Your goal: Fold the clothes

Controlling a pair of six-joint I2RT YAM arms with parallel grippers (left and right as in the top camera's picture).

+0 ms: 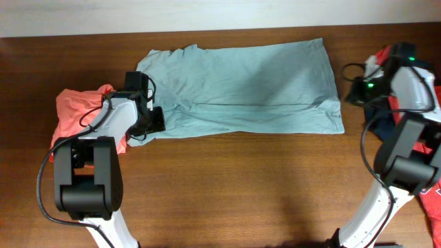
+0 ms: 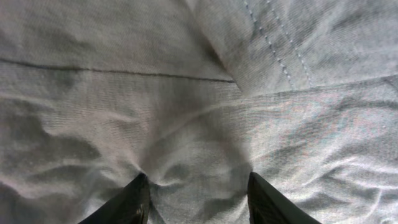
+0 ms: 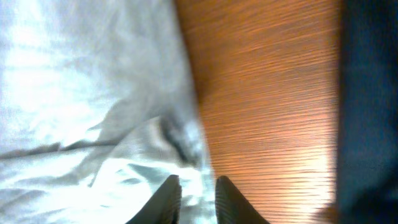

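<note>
The pale grey-blue cotton T-shirt (image 1: 255,83) lies spread on the brown wooden table (image 1: 241,186). The left gripper (image 2: 196,186) rests on it with fingers apart. The right gripper (image 3: 191,190) moves near its edge.

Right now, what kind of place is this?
Probably a robot workbench for folding laundry: two arms at a wooden table, a pale grey-blue T-shirt spread on it, a coral-orange shirt heaped beside.
</note>
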